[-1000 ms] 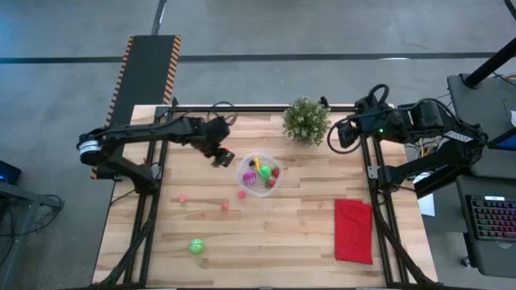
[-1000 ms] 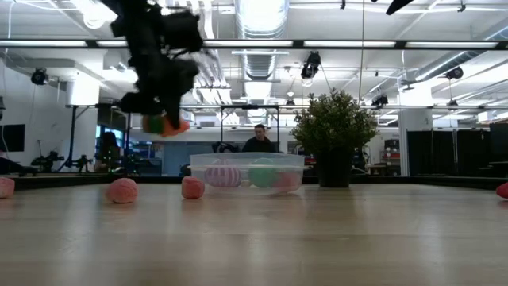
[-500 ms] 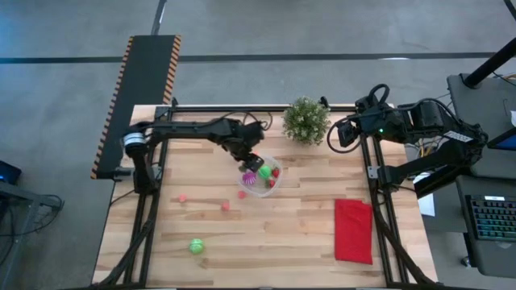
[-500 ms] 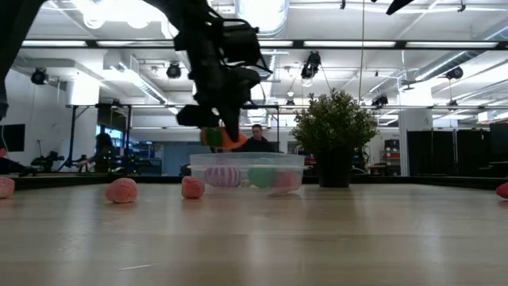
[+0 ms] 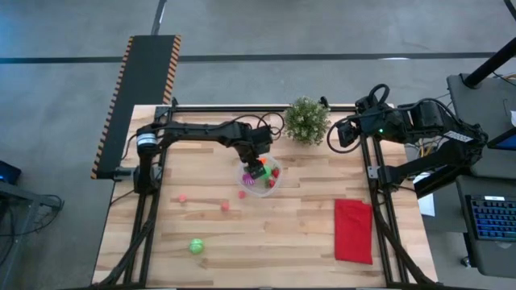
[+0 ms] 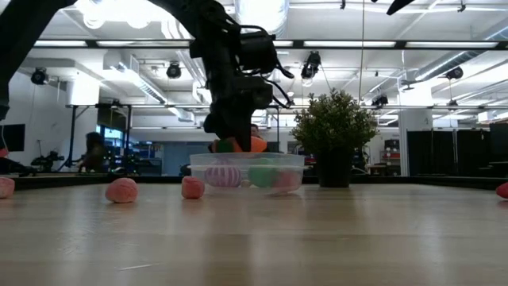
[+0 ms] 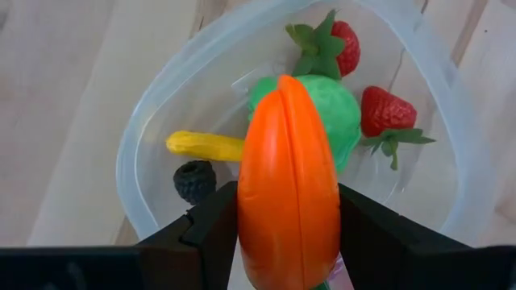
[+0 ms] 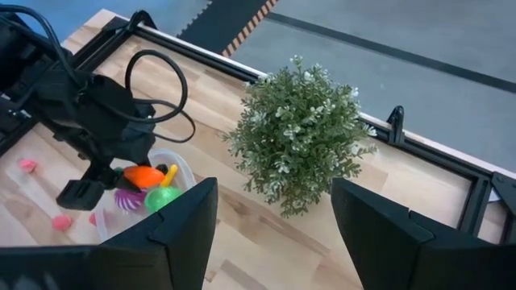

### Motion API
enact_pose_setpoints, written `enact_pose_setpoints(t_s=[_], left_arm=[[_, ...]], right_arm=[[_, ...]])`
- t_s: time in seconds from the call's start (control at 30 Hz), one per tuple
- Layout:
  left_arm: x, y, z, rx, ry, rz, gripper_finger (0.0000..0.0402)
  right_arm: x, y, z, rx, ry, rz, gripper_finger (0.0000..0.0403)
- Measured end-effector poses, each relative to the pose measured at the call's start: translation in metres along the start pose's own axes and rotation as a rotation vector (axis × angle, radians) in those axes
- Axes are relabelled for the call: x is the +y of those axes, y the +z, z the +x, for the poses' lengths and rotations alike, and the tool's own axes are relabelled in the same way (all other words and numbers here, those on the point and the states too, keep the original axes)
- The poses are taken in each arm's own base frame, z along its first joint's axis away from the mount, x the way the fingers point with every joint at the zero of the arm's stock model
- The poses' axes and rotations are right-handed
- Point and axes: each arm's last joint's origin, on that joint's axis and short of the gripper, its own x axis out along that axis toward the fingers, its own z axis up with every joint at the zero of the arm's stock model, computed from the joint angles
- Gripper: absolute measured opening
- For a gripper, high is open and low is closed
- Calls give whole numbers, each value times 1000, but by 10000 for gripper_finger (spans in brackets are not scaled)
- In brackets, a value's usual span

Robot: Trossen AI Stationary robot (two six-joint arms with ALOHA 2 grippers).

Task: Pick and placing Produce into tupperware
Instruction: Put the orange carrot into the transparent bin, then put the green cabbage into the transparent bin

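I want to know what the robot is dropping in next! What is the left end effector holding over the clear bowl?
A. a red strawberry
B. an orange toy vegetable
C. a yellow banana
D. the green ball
B: in the left wrist view the left end effector is shut on an orange toy vegetable, held just above the clear bowl, where strawberries and a green piece already lie.

One clear bowl [image 5: 260,177], one potted plant [image 5: 305,120], one red cloth [image 5: 353,231].

Inside the bowl, the left wrist view shows two strawberries [image 7: 385,113], one green piece [image 7: 339,113], one yellow piece [image 7: 203,146], one dark berry [image 7: 194,180].

One orange piece [image 7: 289,185] is above the bowl.

On the table outside the bowl: three pink pieces [image 5: 184,197], one green ball [image 5: 195,246].
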Motion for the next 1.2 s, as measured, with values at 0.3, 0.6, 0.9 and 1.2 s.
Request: enact_pose_setpoints(t_s=[0.3,0.6,0.9,1.2], left_arm=[[-1,1,1,-16,46,33,169],[-4,3,-1,-39,46,46,187],[-6,5,-2,-58,43,73,276],[-20,-1,-57,-170,96,125,285]], right_arm=[[0,0,0,0,0,-4,235],[0,0,0,1,-1,-4,235],[0,0,0,1,-1,-4,235],[0,0,0,2,-3,-10,235]])
